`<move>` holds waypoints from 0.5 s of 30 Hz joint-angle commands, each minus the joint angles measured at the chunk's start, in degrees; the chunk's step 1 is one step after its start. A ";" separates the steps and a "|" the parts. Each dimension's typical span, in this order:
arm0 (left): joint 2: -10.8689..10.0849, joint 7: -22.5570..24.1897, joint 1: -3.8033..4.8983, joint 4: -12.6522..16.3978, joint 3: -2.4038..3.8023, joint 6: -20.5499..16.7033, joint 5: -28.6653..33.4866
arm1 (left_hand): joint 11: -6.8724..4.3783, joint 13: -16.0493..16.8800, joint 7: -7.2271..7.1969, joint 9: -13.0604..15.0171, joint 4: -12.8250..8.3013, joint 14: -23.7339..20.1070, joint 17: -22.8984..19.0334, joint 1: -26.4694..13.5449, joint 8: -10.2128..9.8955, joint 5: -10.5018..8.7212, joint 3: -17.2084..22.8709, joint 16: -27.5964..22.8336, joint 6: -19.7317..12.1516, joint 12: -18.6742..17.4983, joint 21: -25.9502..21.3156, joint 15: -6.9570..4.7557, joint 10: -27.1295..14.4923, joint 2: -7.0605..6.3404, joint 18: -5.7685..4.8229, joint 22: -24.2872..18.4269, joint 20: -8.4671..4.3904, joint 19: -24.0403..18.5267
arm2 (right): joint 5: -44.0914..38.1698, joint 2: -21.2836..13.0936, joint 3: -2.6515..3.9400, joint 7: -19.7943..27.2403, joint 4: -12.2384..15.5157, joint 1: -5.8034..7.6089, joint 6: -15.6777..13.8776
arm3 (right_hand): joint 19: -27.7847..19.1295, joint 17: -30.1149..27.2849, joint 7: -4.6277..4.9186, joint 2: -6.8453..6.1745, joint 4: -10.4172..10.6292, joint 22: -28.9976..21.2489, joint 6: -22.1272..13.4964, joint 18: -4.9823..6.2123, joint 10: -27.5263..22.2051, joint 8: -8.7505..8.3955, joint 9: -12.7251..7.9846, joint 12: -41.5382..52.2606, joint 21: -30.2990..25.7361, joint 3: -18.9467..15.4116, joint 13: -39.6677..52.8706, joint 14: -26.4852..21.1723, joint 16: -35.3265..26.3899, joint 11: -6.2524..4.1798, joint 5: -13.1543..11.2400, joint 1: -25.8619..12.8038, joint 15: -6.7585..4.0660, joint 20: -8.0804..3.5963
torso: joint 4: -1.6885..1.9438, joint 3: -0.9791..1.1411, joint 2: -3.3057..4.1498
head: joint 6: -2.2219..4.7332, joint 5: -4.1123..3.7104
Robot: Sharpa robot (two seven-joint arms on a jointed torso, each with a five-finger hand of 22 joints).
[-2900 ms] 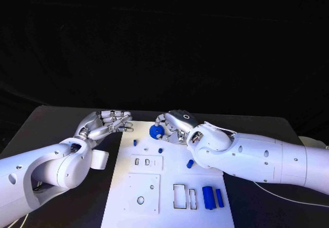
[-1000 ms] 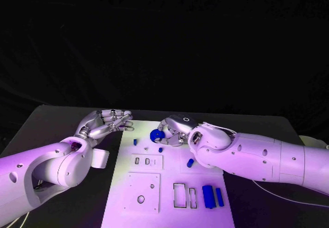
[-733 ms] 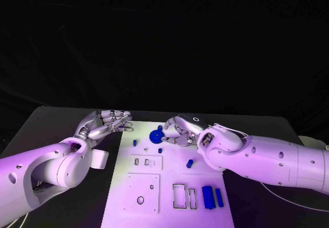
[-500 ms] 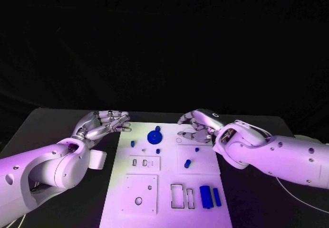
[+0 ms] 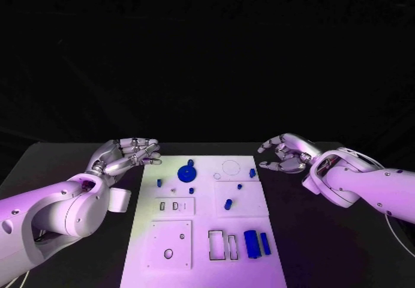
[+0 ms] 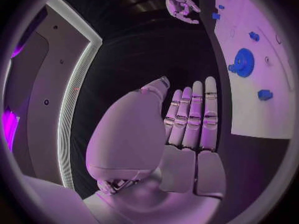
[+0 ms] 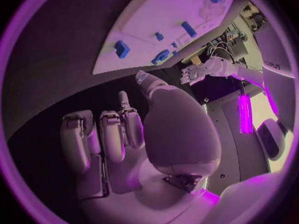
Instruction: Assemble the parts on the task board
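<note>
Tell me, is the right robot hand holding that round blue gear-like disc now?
No, the round blue gear-like disc lies on the white task board, while the right robot hand hovers empty beside the board.

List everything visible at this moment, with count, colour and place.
Table: one, black, under everything.
Board: one, white, mid-table, with cut-out slots and holes.
Disc: one, blue, round, far part of the board.
Bars: two, blue, side by side, near right part of the board.
Small pieces: several, blue, scattered over the far half of the board.
Left hand: silver, empty, fingers apart, off the board's far left corner.
Right hand: silver, empty, fingers apart and curved, off the board's far right corner.
</note>
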 commanded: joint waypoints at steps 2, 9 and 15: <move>0.25 0.51 0.03 -0.20 0.03 1.14 -0.02 | 0.10 -0.09 0.16 -0.09 0.02 -0.50 0.05 0.69 -0.36 -0.20 0.38 -0.22 -0.22 -0.29 0.25 -0.08 -0.30 0.09 0.41 0.05 0.08 -0.46 | 2.69 -0.31 -0.17 3.07 -1.18 -0.67 2.91 | 5.76 11.57 0.16 0.02 -0.68 14.81 -0.69 -0.30 -0.07 -0.44 -0.05 -0.23 -0.03 0.17 7.19 5.29 0.38 0.17 0.82 1.16 -0.13 -0.30 | -0.12 0.28 -0.12 | -0.15 -0.11; 0.32 0.51 0.01 -0.47 0.01 1.17 -0.02 | 0.09 -0.08 0.14 -0.09 -0.02 -0.52 0.07 0.71 -0.36 -0.21 0.41 -0.24 -0.21 -0.27 0.28 -0.07 -0.28 0.08 0.41 0.07 0.09 -0.50 | 2.95 0.58 -0.31 2.96 -3.21 -1.87 3.48 | 5.73 11.57 0.30 0.02 -1.01 14.78 -0.70 -0.29 -0.10 -0.62 0.00 -0.25 -0.06 0.52 7.19 5.29 0.38 0.31 2.02 1.47 0.00 -0.21 | 0.06 0.43 0.00 | -0.29 0.01; 0.34 0.49 0.01 -0.61 0.00 1.16 -0.02 | 0.09 -0.08 0.14 -0.09 -0.02 -0.52 0.07 0.71 -0.36 -0.21 0.41 -0.24 -0.21 -0.27 0.28 -0.07 -0.28 0.08 0.41 0.07 0.09 -0.50 | 2.99 1.89 -0.34 2.54 -4.26 -2.82 3.87 | 5.77 11.68 0.33 0.08 -1.05 14.83 -0.67 -0.31 -0.03 -0.65 0.02 -0.16 -0.01 0.63 7.28 5.31 0.42 0.33 2.27 1.50 0.02 -0.18 | 0.10 0.32 0.02 | -0.54 0.17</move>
